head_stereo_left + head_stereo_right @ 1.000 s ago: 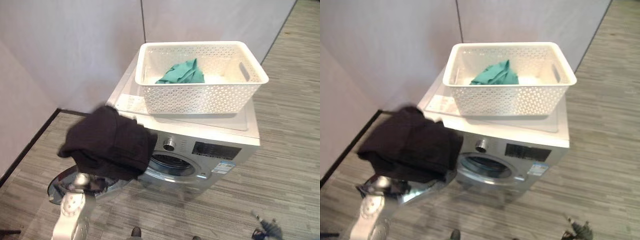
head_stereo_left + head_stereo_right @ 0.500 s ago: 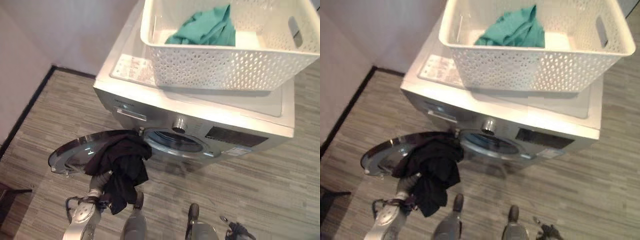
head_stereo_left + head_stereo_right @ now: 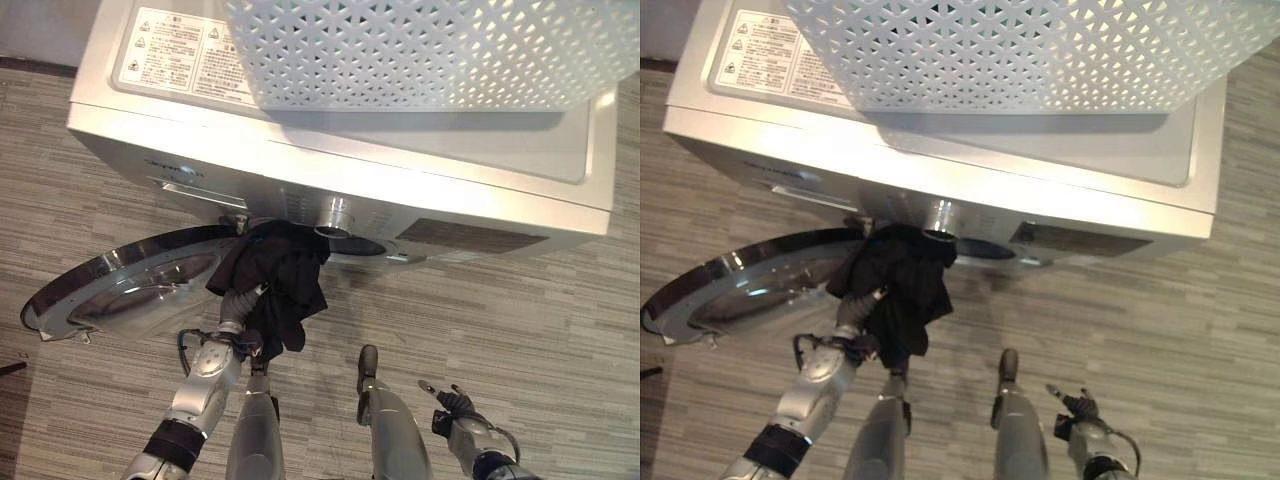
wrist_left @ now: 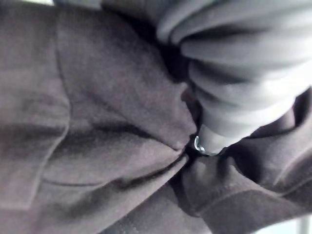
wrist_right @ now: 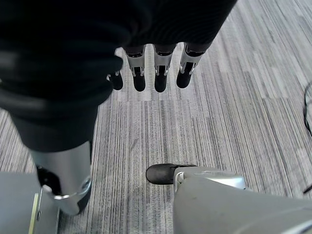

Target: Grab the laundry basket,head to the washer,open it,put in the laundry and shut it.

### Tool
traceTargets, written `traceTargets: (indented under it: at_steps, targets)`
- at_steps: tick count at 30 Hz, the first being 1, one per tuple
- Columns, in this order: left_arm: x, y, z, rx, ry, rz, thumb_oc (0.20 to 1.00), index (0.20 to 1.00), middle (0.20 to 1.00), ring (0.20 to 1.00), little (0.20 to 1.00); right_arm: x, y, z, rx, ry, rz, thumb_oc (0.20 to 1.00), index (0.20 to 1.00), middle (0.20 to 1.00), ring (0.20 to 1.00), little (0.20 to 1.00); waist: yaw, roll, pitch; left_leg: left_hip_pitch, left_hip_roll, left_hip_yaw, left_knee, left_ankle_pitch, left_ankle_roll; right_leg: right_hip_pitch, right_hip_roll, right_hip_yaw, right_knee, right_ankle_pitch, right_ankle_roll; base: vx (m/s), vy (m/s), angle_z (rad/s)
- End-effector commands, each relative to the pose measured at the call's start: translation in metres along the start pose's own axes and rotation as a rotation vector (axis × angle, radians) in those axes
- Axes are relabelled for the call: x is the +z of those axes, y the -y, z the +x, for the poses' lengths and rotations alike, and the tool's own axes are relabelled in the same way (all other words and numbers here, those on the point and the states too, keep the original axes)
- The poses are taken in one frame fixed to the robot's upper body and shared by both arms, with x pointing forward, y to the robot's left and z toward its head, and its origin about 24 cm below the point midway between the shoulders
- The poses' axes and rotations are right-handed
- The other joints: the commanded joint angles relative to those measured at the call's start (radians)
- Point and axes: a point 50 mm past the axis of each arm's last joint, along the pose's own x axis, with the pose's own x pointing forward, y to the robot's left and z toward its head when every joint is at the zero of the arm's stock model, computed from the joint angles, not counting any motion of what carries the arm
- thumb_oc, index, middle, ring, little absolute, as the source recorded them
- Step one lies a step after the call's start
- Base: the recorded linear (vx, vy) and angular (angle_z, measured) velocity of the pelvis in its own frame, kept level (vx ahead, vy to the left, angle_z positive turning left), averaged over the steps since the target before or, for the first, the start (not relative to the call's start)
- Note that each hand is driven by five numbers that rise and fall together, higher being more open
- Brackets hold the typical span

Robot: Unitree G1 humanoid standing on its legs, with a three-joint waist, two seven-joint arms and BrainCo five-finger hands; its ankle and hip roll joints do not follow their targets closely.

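1. Door (image 3: 120,285) of the washer (image 3: 330,165) hangs open at left.
2. Left hand (image 3: 238,300) is buried in the dark garment (image 3: 275,275) at the drum mouth; its fingers are closed on the cloth. Drum lies just beyond.
3. Basket (image 3: 430,50) rests on top.
4. Right hand (image 5: 156,68) hangs relaxed, empty, far right; its wrist view shows floor.

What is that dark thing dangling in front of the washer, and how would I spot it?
Find the silver washer with the white basket on top. At its door opening hangs a black garment held up by the left hand; it is the sole dark cloth.
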Motion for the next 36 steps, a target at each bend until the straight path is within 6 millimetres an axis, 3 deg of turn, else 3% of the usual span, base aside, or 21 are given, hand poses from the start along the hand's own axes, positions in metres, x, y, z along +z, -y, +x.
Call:
traceTargets:
  at_steps: [1,4,5,7,13,17,23,25,29,30,31,36]
  targets:
    - [0.014,0.001,-0.003,-0.014,0.101,-0.002,0.200,0.200,0.200,0.200,0.200,-0.026,0.005,-0.006,-0.027,-0.041,-0.078,1.000,1.000,1.000,1.000,1.000,0.008,-0.064,-0.055,-0.017,0.051,0.040,0.050,-0.056,0.038,-0.039,0.000,0.018,0.040,-0.005,-0.025,-0.04,-0.065,-0.14]
    - [0.017,0.001,0.002,-0.021,0.107,0.026,0.200,0.200,0.200,0.200,0.200,-0.035,0.005,-0.008,-0.027,-0.070,-0.097,1.000,1.000,1.000,1.000,1.000,0.000,-0.091,-0.057,-0.057,0.060,0.033,0.117,-0.084,0.044,-0.069,0.007,0.024,0.061,-0.001,-0.026,-0.04,-0.076,-0.18]
    - [0.018,0.003,0.004,-0.020,0.109,0.023,0.200,0.200,0.200,0.200,0.200,-0.036,0.004,-0.008,-0.028,-0.072,-0.099,1.000,1.000,1.000,1.000,1.000,-0.003,-0.091,-0.058,-0.061,0.064,0.024,0.140,-0.116,0.041,-0.070,0.012,0.028,0.076,-0.024,-0.023,0.01,-0.049,-0.11]
    - [0.020,0.005,0.007,-0.018,0.114,0.018,0.200,0.200,0.200,0.200,0.200,-0.034,0.004,-0.007,-0.031,-0.069,-0.097,1.000,1.000,1.000,1.000,1.000,-0.005,-0.092,-0.056,-0.084,0.061,0.015,0.163,-0.125,0.043,-0.085,0.013,0.030,0.088,-0.027,-0.026,-0.05,-0.036,-0.03]
    - [0.026,0.024,0.027,0.015,0.131,-0.035,0.200,0.200,0.200,0.200,0.200,0.008,-0.006,-0.005,-0.051,0.093,-0.027,1.000,1.000,1.000,1.000,1.000,-0.036,-0.070,-0.058,-0.312,0.033,-0.040,0.360,-0.179,0.062,-0.278,0.015,0.061,0.237,-0.056,-0.053,-0.13,-0.001,0.08]
    - [0.031,0.032,0.044,0.072,0.130,-0.066,0.200,0.200,0.200,0.200,0.200,0.048,-0.019,-0.011,-0.042,0.260,-0.003,1.000,1.000,1.000,1.000,1.000,-0.060,-0.059,-0.099,-0.462,0.026,-0.054,0.481,-0.213,0.074,-0.416,0.024,0.085,0.320,-0.083,-0.076,-0.09,0.013,0.01]
    - [0.043,0.034,0.076,0.221,0.087,-0.170,0.200,0.200,0.200,0.200,0.200,0.091,-0.049,-0.026,0.045,0.437,0.030,1.000,1.000,1.000,1.000,1.000,-0.108,-0.072,-0.155,-0.611,0.037,-0.078,0.633,-0.263,0.079,-0.555,0.045,0.102,0.413,-0.098,-0.091,-0.04,-0.010,-0.04]
    - [0.048,0.035,0.082,0.236,0.080,-0.182,0.200,0.200,0.200,0.200,0.200,0.097,-0.055,-0.030,0.064,0.461,0.043,1.000,1.000,1.000,1.000,1.000,-0.114,-0.072,-0.161,-0.628,0.038,-0.082,0.650,-0.270,0.080,-0.570,0.048,0.105,0.422,-0.099,-0.091,0.00,0.000,0.00]
    - [0.089,0.028,0.103,0.313,0.143,-0.231,0.200,0.200,0.200,0.200,0.200,0.132,-0.071,-0.050,0.144,0.618,0.072,1.000,1.000,1.000,1.000,1.000,-0.142,-0.081,-0.154,-0.685,0.046,-0.085,0.719,-0.304,0.083,-0.613,0.062,0.116,0.443,-0.107,-0.095,-0.01,0.001,-0.07]
    - [0.089,0.028,0.103,0.313,0.143,-0.231,0.200,0.200,0.200,0.200,0.200,0.132,-0.071,-0.050,0.144,0.618,0.072,1.000,1.000,1.000,1.000,1.000,-0.142,-0.081,-0.154,-0.685,0.046,-0.085,0.719,-0.304,0.083,-0.613,0.062,0.116,0.443,-0.107,-0.095,-0.01,-0.001,-0.15]
    - [0.118,0.018,0.111,0.344,0.200,-0.280,0.200,0.200,0.200,0.200,0.200,0.150,-0.071,-0.061,0.168,0.702,0.126,1.000,1.000,1.000,1.000,1.000,-0.157,-0.086,-0.143,-0.709,0.053,-0.085,0.749,-0.315,0.081,-0.632,0.066,0.118,0.460,-0.110,-0.095,-0.01,-0.010,-0.07]
    - [0.200,-0.006,0.117,0.403,0.393,-0.312,0.200,0.200,0.200,0.200,0.200,0.180,-0.062,-0.093,0.248,0.903,0.231,1.000,1.000,1.000,1.000,1.000,-0.203,-0.094,-0.118,-0.774,0.070,-0.092,0.795,-0.332,0.072,-0.682,0.078,0.117,0.469,-0.107,-0.089,0.00,-0.023,-0.10]
